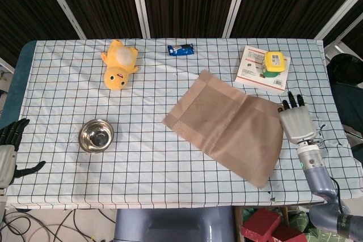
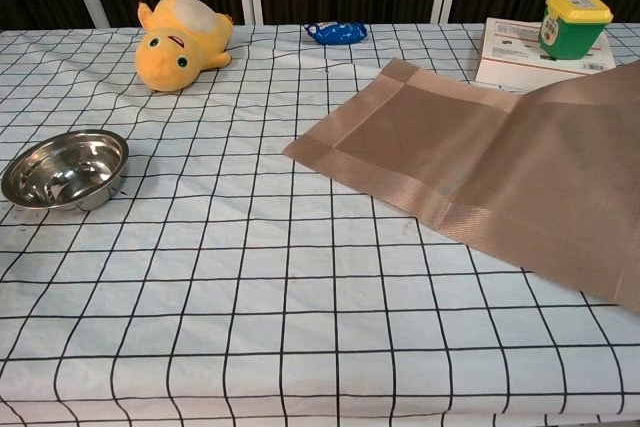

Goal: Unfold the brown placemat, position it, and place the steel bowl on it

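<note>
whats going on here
The robot's right hand holds the brown placemat by its right edge. The mat is unfolded and sits skewed on the right side of the checked tablecloth. The steel bowl stands empty to the left, not yet on it. The left hand hovers at the table's left edge.

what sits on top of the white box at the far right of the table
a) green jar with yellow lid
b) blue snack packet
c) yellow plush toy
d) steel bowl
a, the green jar with its yellow lid stands on the white box, clear in the chest view.
</note>
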Robot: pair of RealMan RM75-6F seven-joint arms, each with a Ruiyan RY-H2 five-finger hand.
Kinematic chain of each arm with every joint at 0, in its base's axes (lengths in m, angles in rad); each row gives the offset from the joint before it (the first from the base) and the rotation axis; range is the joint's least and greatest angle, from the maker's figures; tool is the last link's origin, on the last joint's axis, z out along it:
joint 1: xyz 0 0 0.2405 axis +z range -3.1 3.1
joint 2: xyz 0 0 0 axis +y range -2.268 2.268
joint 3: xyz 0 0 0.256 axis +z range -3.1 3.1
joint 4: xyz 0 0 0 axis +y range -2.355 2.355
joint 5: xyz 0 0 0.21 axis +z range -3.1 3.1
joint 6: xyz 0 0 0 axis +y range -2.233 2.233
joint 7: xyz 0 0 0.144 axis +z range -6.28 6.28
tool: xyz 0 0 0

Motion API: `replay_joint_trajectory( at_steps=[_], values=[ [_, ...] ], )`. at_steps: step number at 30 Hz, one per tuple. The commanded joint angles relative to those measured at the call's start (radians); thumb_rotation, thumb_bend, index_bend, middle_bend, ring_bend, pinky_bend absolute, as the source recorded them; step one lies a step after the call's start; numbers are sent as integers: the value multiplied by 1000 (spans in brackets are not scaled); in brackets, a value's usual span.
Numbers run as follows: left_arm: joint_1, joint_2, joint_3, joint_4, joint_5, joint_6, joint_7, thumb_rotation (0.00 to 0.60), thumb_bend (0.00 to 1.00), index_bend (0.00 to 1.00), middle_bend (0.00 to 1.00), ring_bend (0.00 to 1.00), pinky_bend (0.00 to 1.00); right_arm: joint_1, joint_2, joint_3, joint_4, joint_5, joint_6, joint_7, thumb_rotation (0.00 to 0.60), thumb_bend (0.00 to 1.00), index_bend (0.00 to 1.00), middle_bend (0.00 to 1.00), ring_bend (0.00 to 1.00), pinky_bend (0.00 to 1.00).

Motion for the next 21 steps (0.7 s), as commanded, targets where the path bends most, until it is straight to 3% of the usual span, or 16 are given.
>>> replay_joint_trajectory(
  at_steps=[1, 4, 6, 8, 12, 21],
  values=[
    [0, -2, 0, 0, 0, 1, 4, 600, 6, 18, 44, 18, 67, 40, 8, 0, 60, 0, -20, -70, 600, 455, 610, 278, 93, 157],
    [0, -3, -1, 0, -3, 1, 7, 600, 6, 17, 44, 18, 67, 54, -4, 0, 84, -2, -7, -109, 600, 312, 372, 170, 78, 157],
    [1, -3, -2, 0, -5, 1, 9, 600, 6, 17, 44, 18, 67, 54, -17, 2, 86, 13, 11, -146, 600, 219, 106, 69, 51, 157],
    [0, -4, -2, 0, -6, 0, 11, 600, 6, 17, 44, 18, 67, 50, -26, 0, 84, 21, 35, -183, 600, 169, 10, 18, 34, 157],
    [-2, -5, -1, 2, -7, -5, 13, 600, 6, 17, 44, 18, 67, 33, -30, -5, 63, 29, 81, -208, 600, 123, 0, 0, 24, 157],
    [-7, -6, 0, 0, -7, -13, 23, 600, 6, 16, 38, 18, 67, -75, -5, -17, -86, 24, 217, -41, 600, 100, 0, 0, 18, 157]
  ],
)
